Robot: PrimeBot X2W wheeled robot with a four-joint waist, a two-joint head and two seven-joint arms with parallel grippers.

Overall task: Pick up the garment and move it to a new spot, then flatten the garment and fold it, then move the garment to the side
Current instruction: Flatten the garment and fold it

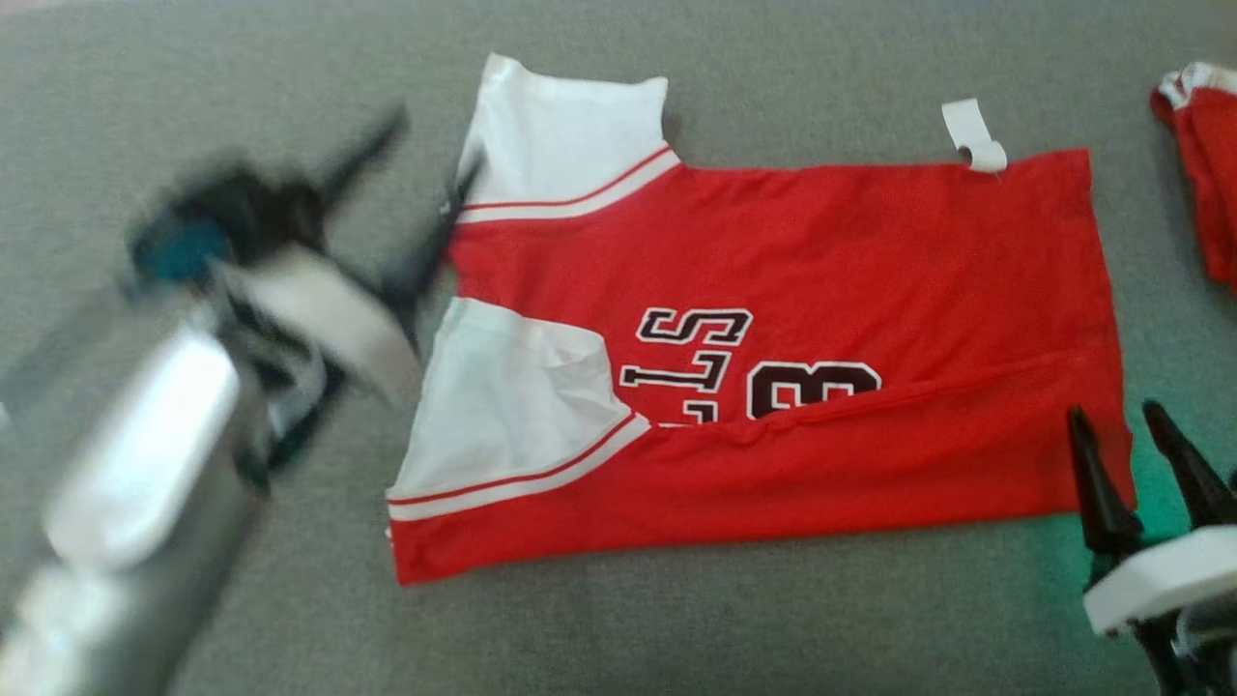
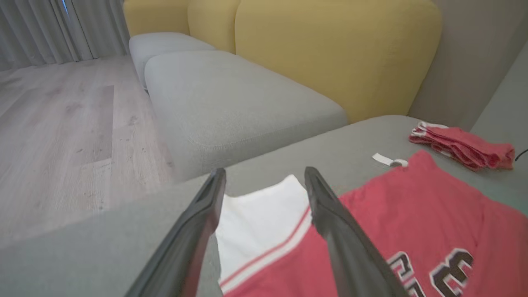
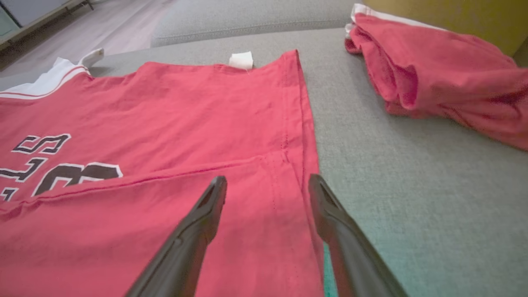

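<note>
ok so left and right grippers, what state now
left gripper: open, holding nothing
right gripper: open, holding nothing, over the jersey

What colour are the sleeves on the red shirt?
White sleeves, edged with a thin red stripe. The head view shows them best.

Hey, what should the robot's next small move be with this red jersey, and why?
Probably send the left hand and right hand, both open and empty, to the jersey's far long edge to grip it. The near strip is already folded over the lettering, while the far side lies unfolded.
</note>
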